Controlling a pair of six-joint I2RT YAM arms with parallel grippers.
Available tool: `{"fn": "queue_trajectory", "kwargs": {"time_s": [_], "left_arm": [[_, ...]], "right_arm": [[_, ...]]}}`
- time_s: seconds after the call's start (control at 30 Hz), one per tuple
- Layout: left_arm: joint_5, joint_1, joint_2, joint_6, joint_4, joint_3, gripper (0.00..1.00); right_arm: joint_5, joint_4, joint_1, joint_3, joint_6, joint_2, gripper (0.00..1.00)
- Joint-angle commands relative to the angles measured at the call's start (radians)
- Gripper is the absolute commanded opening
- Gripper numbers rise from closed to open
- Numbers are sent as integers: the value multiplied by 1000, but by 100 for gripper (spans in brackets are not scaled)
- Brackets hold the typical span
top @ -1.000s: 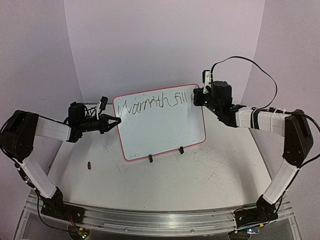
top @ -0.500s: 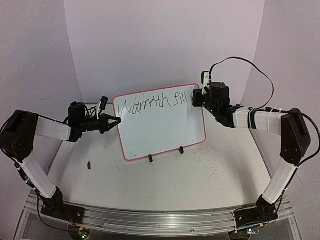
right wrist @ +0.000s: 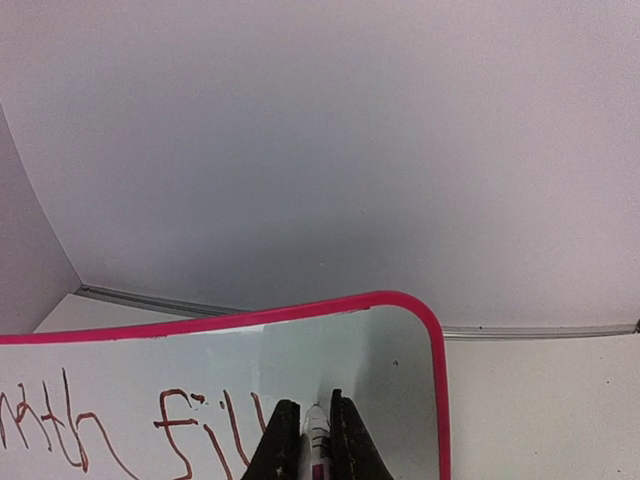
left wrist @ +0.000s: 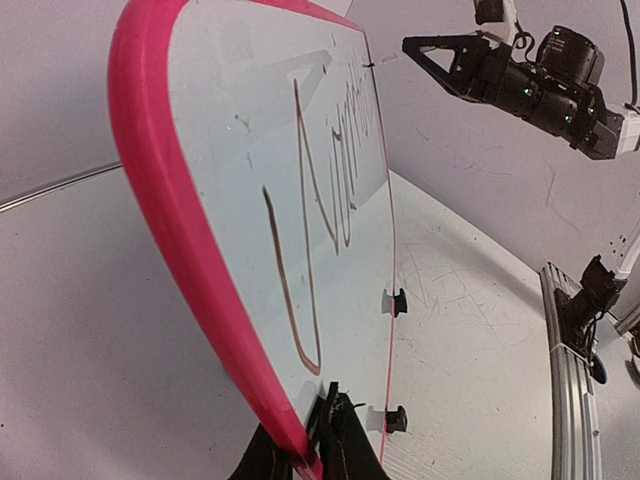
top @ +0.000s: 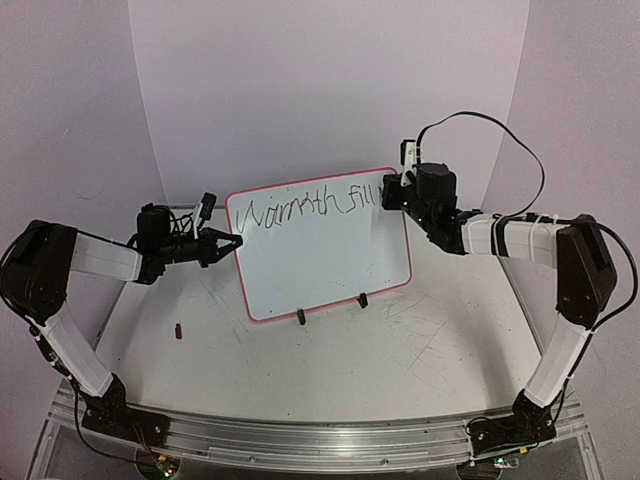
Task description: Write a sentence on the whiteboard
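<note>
Whiteboard (top: 320, 250) stands on its clip feet (top: 300, 317) mid-table, between the two claws. Left gripper (top: 236, 243) is clamped on the board's pink left edge, likely to brace it against pen pressure. Left arm is low, forearm about level. Right gripper (top: 392, 190) is shut on a marker (right wrist: 318, 440), tip at the far top-right corner. The sentence (top: 300, 208) ends at "fill", just left of the tip. Right arm has its elbow out, forearm level.

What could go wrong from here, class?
1. The sentence runs close to the right frame of the whiteboard; the marker in the right gripper may slip off.
2. The left gripper clamps only the left edge, so pressure at the far corner could twist the board.
</note>
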Motion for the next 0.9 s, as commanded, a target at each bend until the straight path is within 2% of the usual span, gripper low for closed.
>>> {"fn": "queue_trajectory", "kwargs": {"time_s": [0.0, 0.23, 0.87], "left_arm": [[-123, -5, 10, 166, -58, 5, 0], [-124, -5, 5, 165, -59, 2, 0], [-122, -5, 6, 165, -59, 4, 0]], "right_arm": [[-8, 32, 19, 43, -12, 19, 0], [-12, 17, 21, 15, 5, 7, 0], [99, -6, 20, -38, 6, -33, 0]]}}
